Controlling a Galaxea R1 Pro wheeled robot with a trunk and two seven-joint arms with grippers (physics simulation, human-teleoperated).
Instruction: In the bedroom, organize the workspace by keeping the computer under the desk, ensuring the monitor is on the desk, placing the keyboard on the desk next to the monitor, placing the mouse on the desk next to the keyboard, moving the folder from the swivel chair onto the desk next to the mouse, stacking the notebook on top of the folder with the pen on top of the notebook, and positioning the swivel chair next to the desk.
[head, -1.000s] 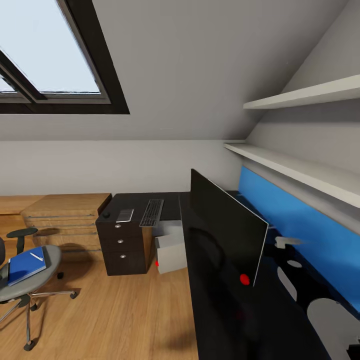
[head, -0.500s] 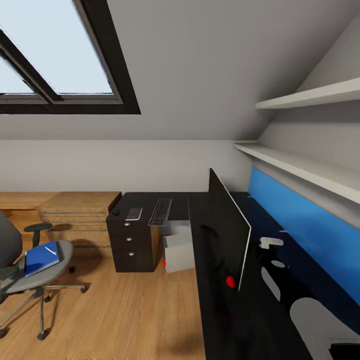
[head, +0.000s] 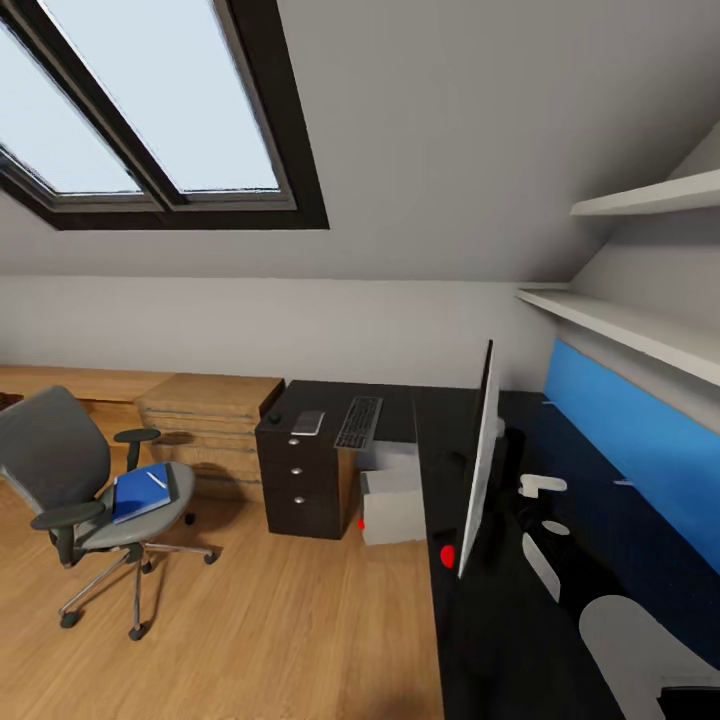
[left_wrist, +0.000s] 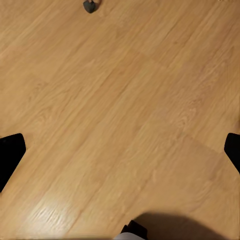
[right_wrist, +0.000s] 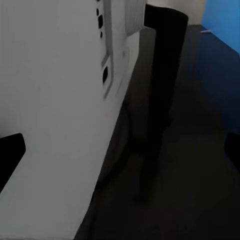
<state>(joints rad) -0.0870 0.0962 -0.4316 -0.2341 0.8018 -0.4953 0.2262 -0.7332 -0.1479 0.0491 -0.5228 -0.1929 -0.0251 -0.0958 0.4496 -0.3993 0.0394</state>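
We look across an attic bedroom with a skylight (head: 170, 110) in the sloped ceiling and a wooden floor (head: 260, 640). The glossy black L-shaped tabletop (head: 500, 640) runs along our right side and turns toward the far wall, where a black three-drawer unit (head: 302, 490) stands beneath it. The monitor (head: 478, 470) stands upright on the tabletop, seen almost edge-on, a red dot at its lower corner. On the far stretch of tabletop lie the keyboard (head: 359, 422), the grey notebook (head: 308, 422) just to its left, and the small black mouse (head: 273, 416) at the corner beyond the notebook. The light-grey computer (head: 393, 506) sits on the floor under the tabletop, beside the drawer unit. The swivel chair (head: 85, 500) stands well apart from the tabletop, out on the open floor at left; the blue folder (head: 138, 492) lies flat on its seat with the white pen (head: 156, 479) resting on top. A light-wood chest (head: 205, 425) stands behind the chair, against the wall. A blue wall panel (head: 640, 450) and white shelves (head: 640, 330) line the right wall.

Our left tool (left_wrist: 120, 150) hangs over bare floorboards, its dark fingertips (left_wrist: 10, 152) far apart at the frame edges, holding nothing. Our right tool (right_wrist: 120, 150) is likewise spread wide and empty, close behind the monitor's pale back and black stand (right_wrist: 160, 90).
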